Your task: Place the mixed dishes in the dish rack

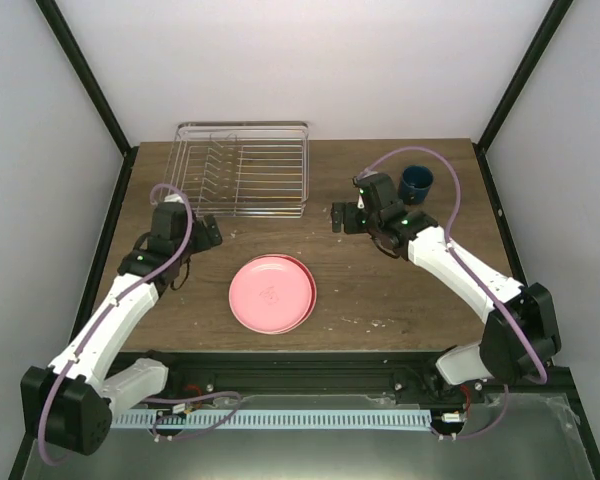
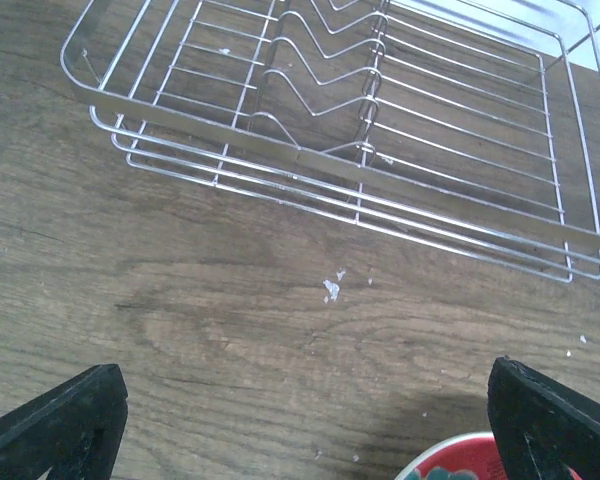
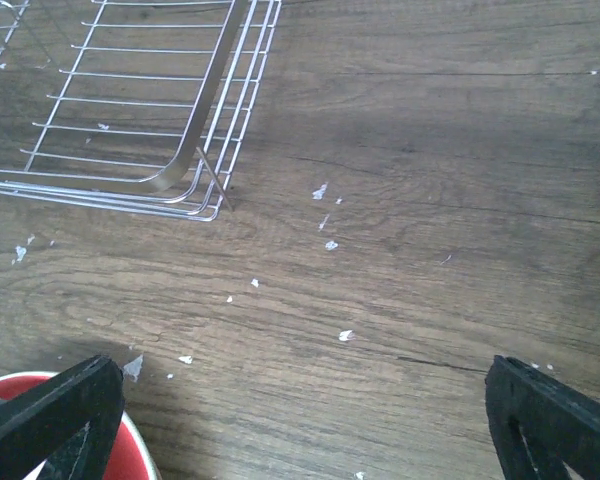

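The silver wire dish rack (image 1: 242, 170) stands at the back of the table with nothing in it; it also shows as the rack (image 2: 360, 130) and as the rack's corner (image 3: 150, 120). A pink plate (image 1: 272, 293) lies flat near the table's middle, on top of what looks like another plate. A dark blue cup (image 1: 416, 183) stands upright at the back right. My left gripper (image 1: 212, 232) hovers open in front of the rack's left corner. My right gripper (image 1: 337, 219) hangs open right of the rack, left of the cup. A red-and-teal plate edge (image 2: 460, 462) shows low in the left wrist view.
Small white flecks (image 3: 325, 215) dot the wooden table (image 1: 380, 290). Black frame posts (image 1: 85, 75) rise at the back corners, with white walls behind them. The red plate's white rim (image 3: 140, 455) peeks in beside my right gripper's left finger.
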